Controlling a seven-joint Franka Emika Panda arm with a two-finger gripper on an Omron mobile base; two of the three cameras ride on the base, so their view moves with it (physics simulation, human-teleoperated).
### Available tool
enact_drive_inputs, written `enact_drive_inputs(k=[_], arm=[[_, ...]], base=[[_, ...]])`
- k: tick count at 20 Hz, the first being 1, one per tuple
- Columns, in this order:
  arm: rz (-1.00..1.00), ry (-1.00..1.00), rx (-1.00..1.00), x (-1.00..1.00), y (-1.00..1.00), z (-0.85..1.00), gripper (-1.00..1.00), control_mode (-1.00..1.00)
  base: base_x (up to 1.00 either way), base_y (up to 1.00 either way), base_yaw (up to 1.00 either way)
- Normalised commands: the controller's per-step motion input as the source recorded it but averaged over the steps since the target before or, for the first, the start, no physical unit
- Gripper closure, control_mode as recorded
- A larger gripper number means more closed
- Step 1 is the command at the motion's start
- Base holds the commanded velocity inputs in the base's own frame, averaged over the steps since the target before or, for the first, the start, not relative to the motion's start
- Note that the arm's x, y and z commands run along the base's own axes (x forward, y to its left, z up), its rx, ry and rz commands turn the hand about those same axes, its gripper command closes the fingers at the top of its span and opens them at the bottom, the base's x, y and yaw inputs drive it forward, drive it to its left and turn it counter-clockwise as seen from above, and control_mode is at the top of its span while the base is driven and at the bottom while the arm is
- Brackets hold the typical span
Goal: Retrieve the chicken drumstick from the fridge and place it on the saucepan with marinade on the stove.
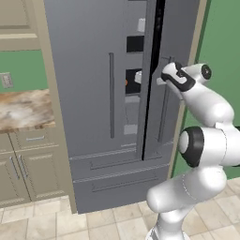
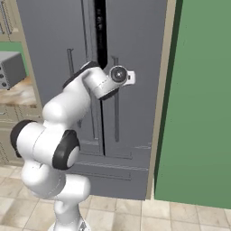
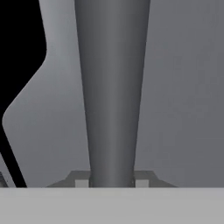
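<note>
Gripping fridge [image 1: 93, 93] handle [image 3: 112, 87], claw [image 3: 112, 181].

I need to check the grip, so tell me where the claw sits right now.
The claw is shut on the right door's vertical bar handle of the fridge, about mid-height, beside the dark gap between the doors.

The fridge [image 1: 93, 93] doors stand barely ajar; the dark gap [image 1: 152, 70] between them looks too narrow for the hand [image 3: 111, 181].

Fridge [image 1: 93, 93] top is cut off at 12 o'clock. Its interior shows through a narrow gap; shelf contents are too small to identify.
</note>
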Motion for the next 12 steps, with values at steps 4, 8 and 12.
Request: enact_drive_inputs(k=[4,8,12], arm=[[0.08,0.00,0.00,-0.34,-0.03,-0.19,1.00,-1.00],[0.11,0.00,0.00,-0.36,-0.09,-0.08,1.00,-1.00],[0.13,0.00,0.00,-0.33,-0.12,-0.06,1.00,-1.00]], base=[[0.00,0.00,0.00],[0.00,0.00,0.00],[0.00,0.00,0.00]])
